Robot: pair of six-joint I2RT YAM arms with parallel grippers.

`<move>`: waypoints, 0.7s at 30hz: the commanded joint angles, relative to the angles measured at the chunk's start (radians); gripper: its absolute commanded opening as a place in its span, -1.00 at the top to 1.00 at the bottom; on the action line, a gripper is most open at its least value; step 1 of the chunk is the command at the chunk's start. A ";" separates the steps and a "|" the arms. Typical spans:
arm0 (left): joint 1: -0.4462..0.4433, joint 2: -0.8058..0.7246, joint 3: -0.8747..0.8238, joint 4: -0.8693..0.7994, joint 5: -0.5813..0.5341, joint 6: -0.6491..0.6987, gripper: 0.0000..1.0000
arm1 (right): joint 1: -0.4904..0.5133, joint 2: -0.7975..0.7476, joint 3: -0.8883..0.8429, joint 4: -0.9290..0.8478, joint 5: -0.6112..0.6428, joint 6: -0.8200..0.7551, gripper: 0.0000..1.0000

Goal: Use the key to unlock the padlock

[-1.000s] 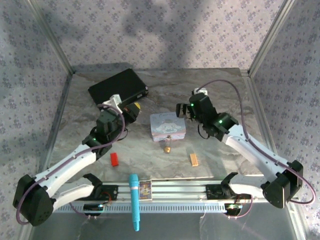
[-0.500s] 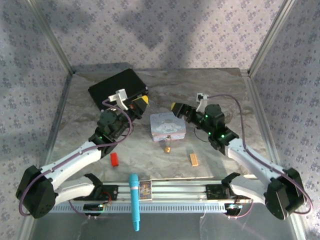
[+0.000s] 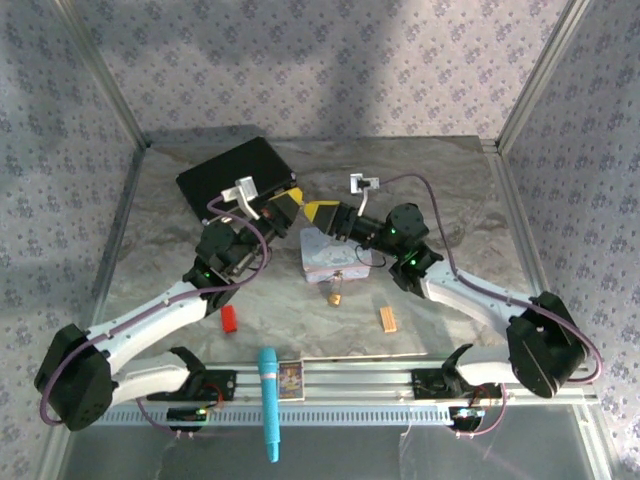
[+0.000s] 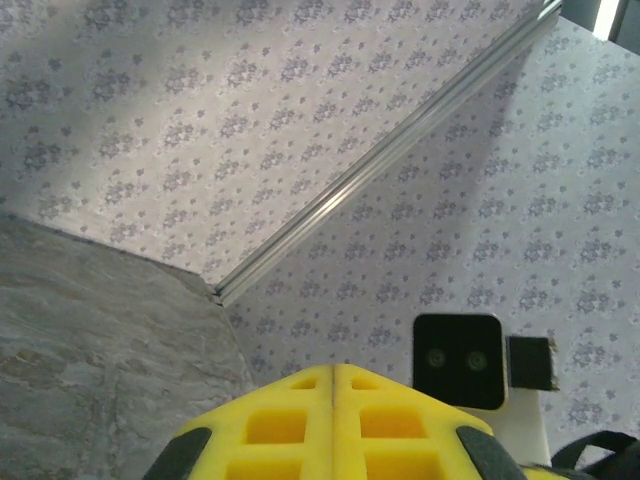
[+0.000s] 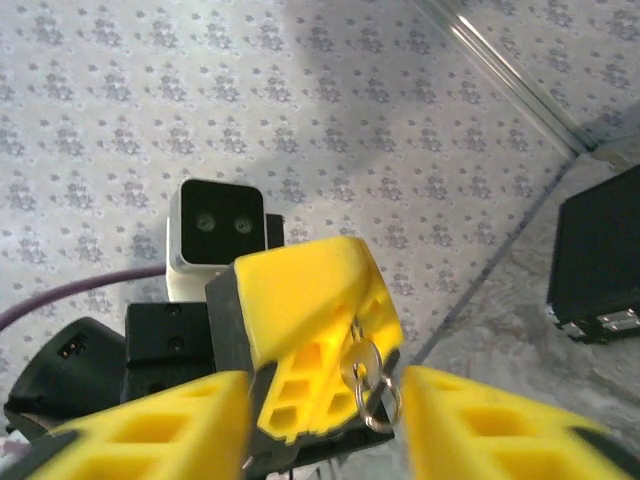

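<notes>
The small brass padlock (image 3: 335, 297) lies on the table just in front of the pastel tin box (image 3: 322, 262). My left gripper (image 3: 285, 207) is raised above the box's back left corner, its yellow fingers (image 4: 333, 420) pressed together. In the right wrist view those fingers pinch the tiny silvery key (image 5: 362, 358), whose head and wire ring (image 5: 378, 402) stick out of the seam. My right gripper (image 3: 318, 212) faces the left one tip to tip. It is open, with a finger (image 5: 140, 430) on each side of the key and not touching it.
A black case (image 3: 235, 175) lies at the back left. A red block (image 3: 229, 318) and an orange-tan block (image 3: 387, 318) sit on the table near the front. A blue marker (image 3: 268, 400) and a small card (image 3: 290, 378) rest on the front rail.
My right gripper has swung left across the tin box to meet the left gripper. My left gripper has lifted and shifted right, still shut.
</notes>
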 commanded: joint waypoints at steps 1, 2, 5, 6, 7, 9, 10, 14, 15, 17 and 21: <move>-0.013 -0.011 0.018 0.055 0.011 -0.020 1.00 | -0.001 0.018 0.044 0.073 -0.039 0.016 0.71; -0.014 -0.013 0.018 0.056 0.009 -0.020 1.00 | -0.001 0.022 0.046 0.073 -0.041 0.016 0.71; -0.015 -0.012 0.016 0.058 0.009 -0.025 1.00 | -0.001 0.023 0.039 0.081 -0.042 0.017 0.66; -0.015 -0.011 0.016 0.060 0.009 -0.026 1.00 | -0.001 0.020 0.037 0.079 -0.040 0.018 0.62; -0.015 -0.009 0.014 0.062 0.008 -0.028 1.00 | -0.001 0.020 0.034 0.078 -0.040 0.019 0.55; -0.015 -0.006 0.015 0.066 0.008 -0.031 1.00 | -0.001 0.029 0.033 0.086 -0.045 0.025 0.45; -0.015 -0.005 0.014 0.067 0.008 -0.032 1.00 | -0.001 0.037 0.033 0.101 -0.052 0.034 0.46; -0.015 -0.003 0.013 0.070 0.008 -0.039 1.00 | -0.005 0.062 0.038 0.144 -0.061 0.056 0.50; -0.014 -0.002 0.014 0.072 0.008 -0.043 1.00 | -0.007 0.070 0.044 0.148 -0.065 0.061 0.50; -0.016 0.001 0.015 0.080 0.012 -0.052 1.00 | -0.007 0.079 0.050 0.143 -0.065 0.061 0.49; -0.016 -0.006 0.010 0.067 0.003 -0.049 1.00 | -0.029 0.043 0.008 0.121 -0.028 0.044 0.44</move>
